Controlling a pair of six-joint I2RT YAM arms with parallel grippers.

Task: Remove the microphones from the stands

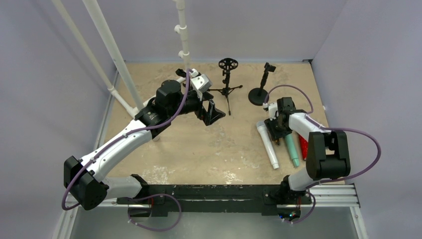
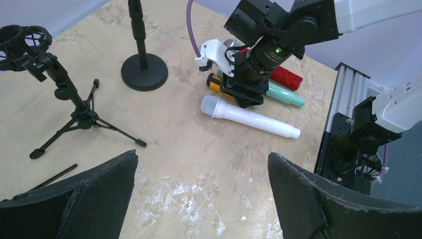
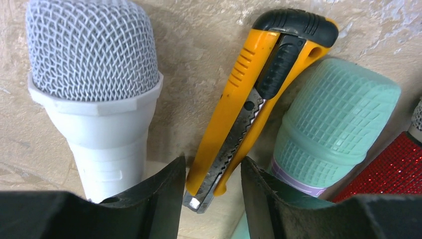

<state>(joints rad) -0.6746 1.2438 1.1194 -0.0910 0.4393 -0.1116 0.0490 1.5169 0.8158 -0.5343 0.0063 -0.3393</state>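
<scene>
Though half-hidden, knife (image 2: 214, 82) beneath right gripper (image 2: 244, 97)

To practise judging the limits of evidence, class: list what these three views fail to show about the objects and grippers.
- Top view: the utility knife is hidden beneath the right gripper.
- Left wrist view: the round-base stand is cut off by the top edge, so its clip is unseen.
- Right wrist view: the red microphone is cut by the right edge. Whether the gripper clamps the knife is unclear.

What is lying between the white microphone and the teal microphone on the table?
A yellow utility knife lies between the white microphone and the teal microphone. The right wrist view shows it clearly, its blade end between the fingers of the right gripper.
</scene>
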